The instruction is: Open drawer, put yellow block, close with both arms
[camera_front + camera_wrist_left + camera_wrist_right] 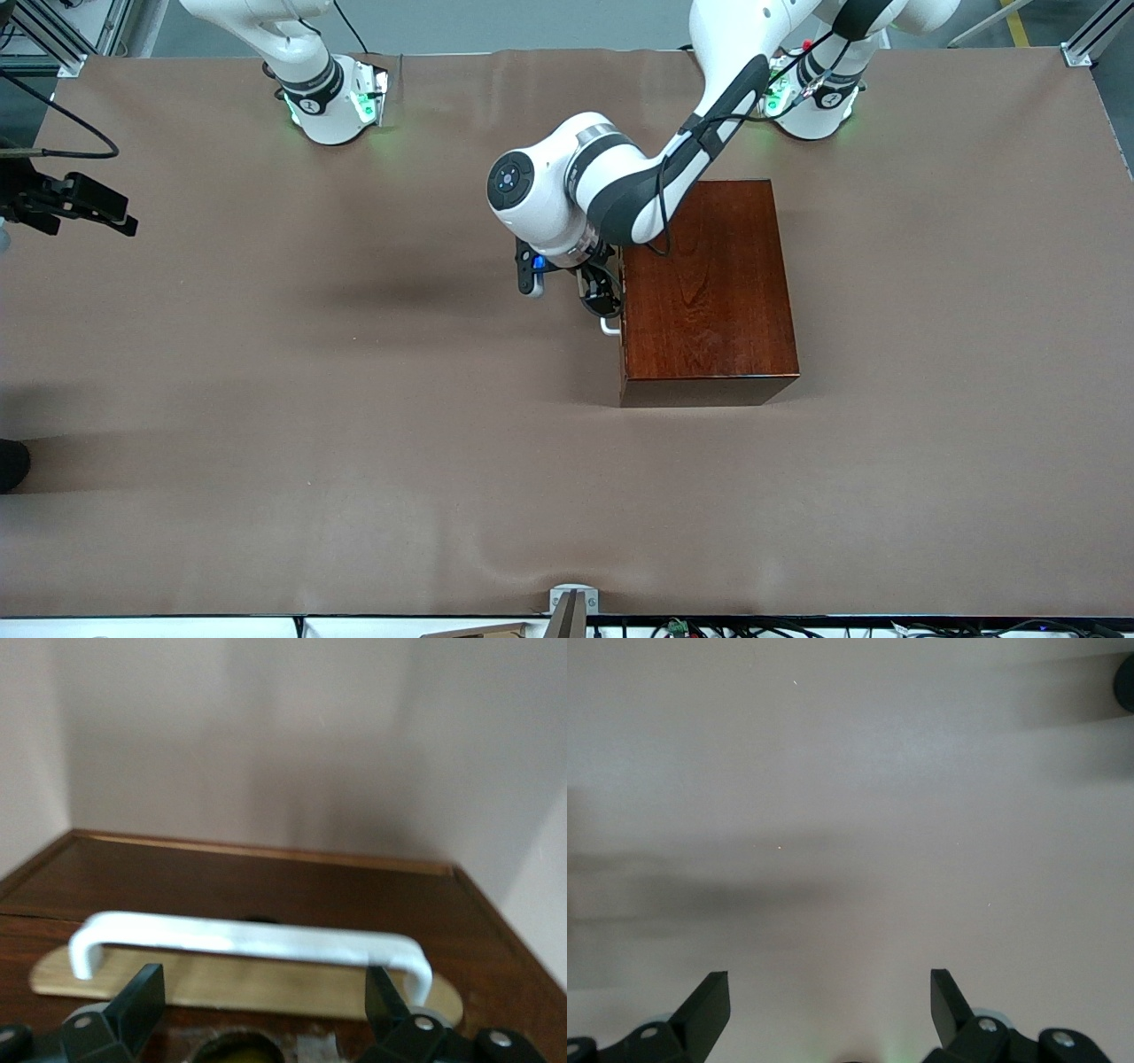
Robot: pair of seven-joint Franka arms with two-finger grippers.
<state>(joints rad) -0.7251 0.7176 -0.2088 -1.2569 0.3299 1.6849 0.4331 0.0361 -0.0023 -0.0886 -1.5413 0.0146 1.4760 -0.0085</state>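
Left wrist view shows the left hand (264, 1005) spread apart at the drawer's white handle (252, 943), while the right hand (830, 1003) waits open over bare table (850, 771).

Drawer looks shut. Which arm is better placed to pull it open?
Left. Its gripper is at the drawer's handle, jaws open either side. The right gripper hangs open over the table's edge at its own end.

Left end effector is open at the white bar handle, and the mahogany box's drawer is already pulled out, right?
Not quite. The left end effector is open at the white bar handle, but the drawer of the glossy mahogany box is shut, as the front view shows.
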